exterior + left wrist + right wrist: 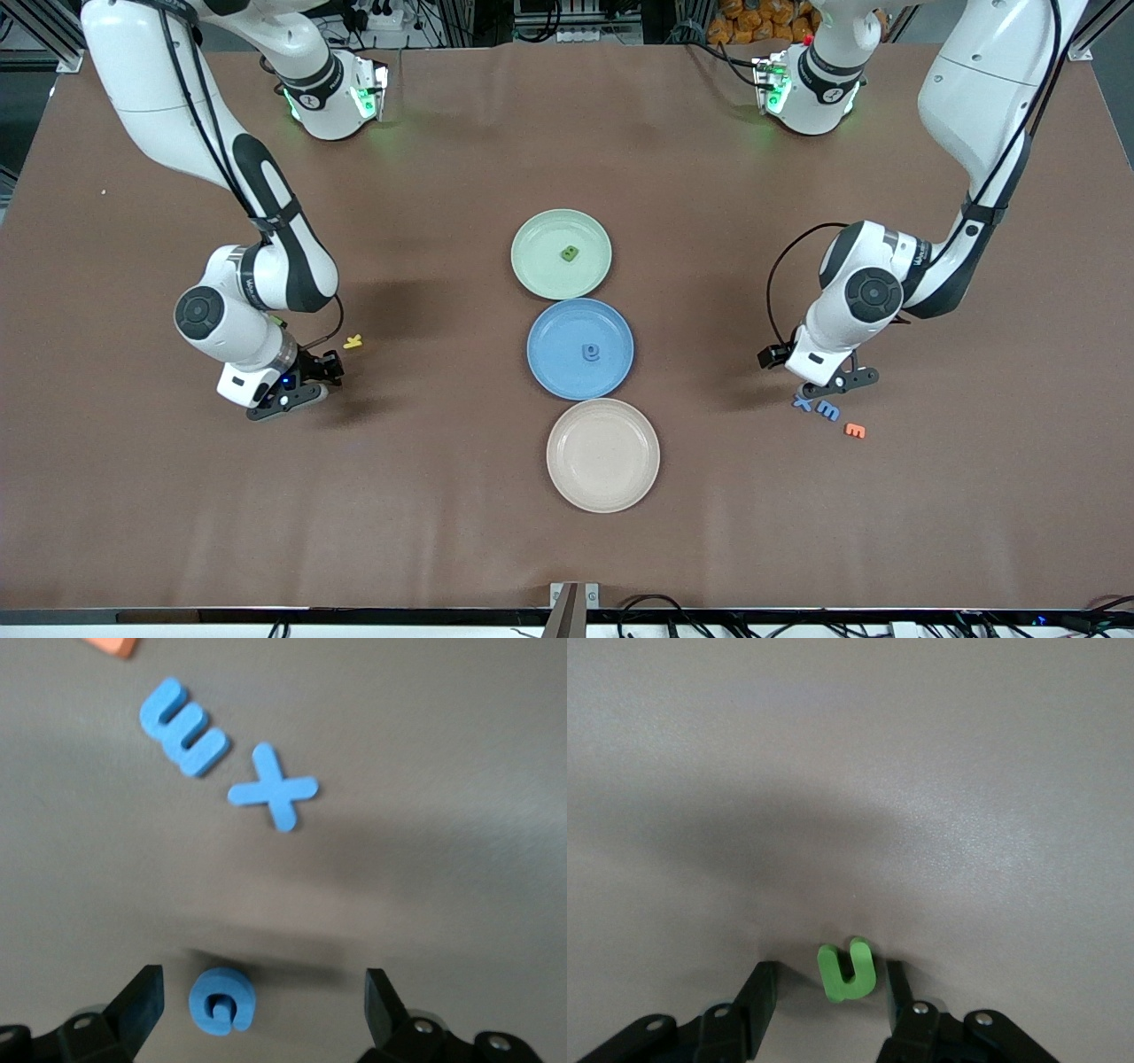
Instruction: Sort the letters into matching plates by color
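Observation:
The pale green plate (532, 232) holds one green letter (569, 254). Nearer the front camera, the blue plate (554, 323) holds one blue letter (591, 353). My right gripper (306, 383) is low over the table at the right arm's end. Its jaws (830, 992) stand partly open around a green U letter (846, 970), one finger close against it, the other apart. My left gripper (833, 385) is down at the left arm's end, wide open (264, 1005) around a round blue letter (221, 1000). A blue X (273, 796) and a blue M (184, 726) lie just past it.
A beige plate (576, 492) sits nearest the front camera, in line with the other two. A yellow letter (353, 340) lies beside my right gripper. An orange letter (855, 431) lies next to the blue M (829, 410) and blue X (802, 403).

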Robot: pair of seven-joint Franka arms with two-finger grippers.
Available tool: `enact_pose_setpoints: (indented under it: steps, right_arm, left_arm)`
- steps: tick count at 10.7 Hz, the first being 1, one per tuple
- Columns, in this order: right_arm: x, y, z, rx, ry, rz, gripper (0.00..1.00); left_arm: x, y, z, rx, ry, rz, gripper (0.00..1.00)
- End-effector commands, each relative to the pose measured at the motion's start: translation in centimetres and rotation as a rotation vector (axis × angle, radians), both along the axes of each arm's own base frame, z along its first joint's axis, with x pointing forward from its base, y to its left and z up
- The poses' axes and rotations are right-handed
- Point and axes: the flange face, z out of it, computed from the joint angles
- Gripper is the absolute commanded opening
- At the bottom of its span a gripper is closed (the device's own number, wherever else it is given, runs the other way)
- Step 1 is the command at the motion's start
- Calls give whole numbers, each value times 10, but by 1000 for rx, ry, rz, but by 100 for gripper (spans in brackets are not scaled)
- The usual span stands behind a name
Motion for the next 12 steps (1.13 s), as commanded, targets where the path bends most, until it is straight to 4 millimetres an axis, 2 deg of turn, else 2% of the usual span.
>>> enact_pose_setpoints:
  steps: [1, 2, 3, 5, 9, 12]
  right_arm:
    - [3, -2, -5, 19, -2, 23, 28]
    - [3, -3, -5, 17, -5, 41, 17]
    - [3, -3, -5, 15, -6, 59, 1]
    - [5, -2, 5, 17, -19, 70, 0]
    - [18, 7, 60, 60, 40, 65, 0]
    - [29, 24, 93, 85, 62, -24, 0]
  left_arm:
    - [-20, 6, 1, 3, -5, -24, 100]
    - [-23, 7, -2, 5, 4, -21, 100]
    - [-24, 7, -5, 4, 9, -12, 100]
    - [-25, 8, -7, 3, 12, -9, 100]
    - [-21, 21, -9, -2, 9, -15, 100]
    - [-21, 20, -9, -13, -7, -26, 100]
